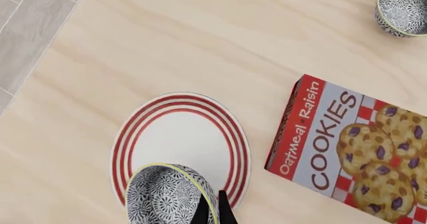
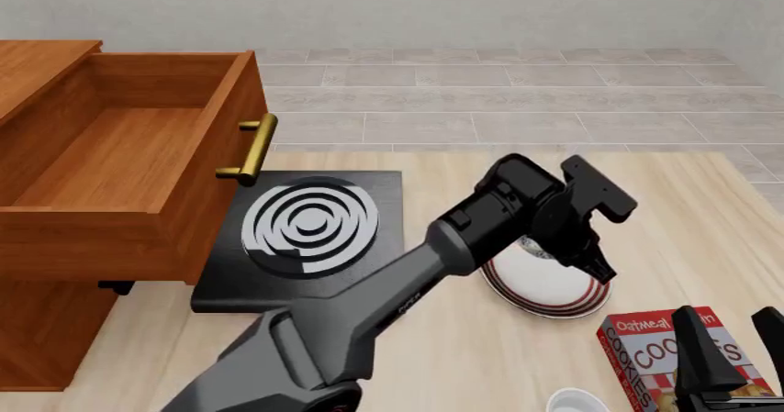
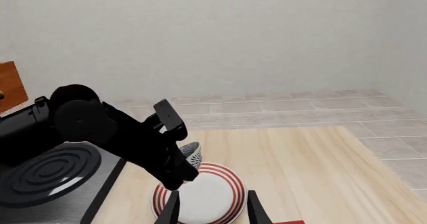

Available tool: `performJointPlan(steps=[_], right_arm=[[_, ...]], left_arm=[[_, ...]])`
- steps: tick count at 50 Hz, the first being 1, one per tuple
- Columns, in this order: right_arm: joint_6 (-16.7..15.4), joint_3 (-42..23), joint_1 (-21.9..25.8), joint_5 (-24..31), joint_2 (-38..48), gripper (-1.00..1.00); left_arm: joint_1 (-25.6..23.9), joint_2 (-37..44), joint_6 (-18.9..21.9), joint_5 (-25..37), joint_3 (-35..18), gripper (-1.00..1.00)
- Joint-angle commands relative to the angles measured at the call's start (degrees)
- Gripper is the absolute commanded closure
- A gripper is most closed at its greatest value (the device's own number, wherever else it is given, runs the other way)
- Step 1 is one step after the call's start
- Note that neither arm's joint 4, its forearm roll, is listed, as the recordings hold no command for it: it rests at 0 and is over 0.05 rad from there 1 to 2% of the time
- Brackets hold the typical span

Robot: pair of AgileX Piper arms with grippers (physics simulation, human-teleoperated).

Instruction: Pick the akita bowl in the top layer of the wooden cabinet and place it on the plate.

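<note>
Front view: left gripper (image 2: 597, 267) grips the akita bowl (image 1: 168, 194) over the plate (image 1: 180, 144); right gripper (image 3: 212, 206) open; box (image 1: 357, 146) reads "Oatmeal Raisin COOKIES".

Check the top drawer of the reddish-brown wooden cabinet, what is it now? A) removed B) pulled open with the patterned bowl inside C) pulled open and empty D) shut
C: the top drawer stands pulled out with a bare wooden floor, while the left gripper holds the blue-black patterned bowl over the red-ringed white plate.
</note>
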Motion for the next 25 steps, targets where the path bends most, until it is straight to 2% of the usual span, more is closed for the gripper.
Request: performJointPlan(steps=[1, 25], right_arm=[[-0.07, 0.03, 0.04, -0.06, 0.0, -1.0], [-0.01, 0.03, 0.0, -0.06, 0.0, -1.0]], left_arm=[[0.39, 1.09, -0.64, -1.59, -0.23, 1.0], [1.29, 4.04, -3.08, -5.86, -0.22, 1.0]])
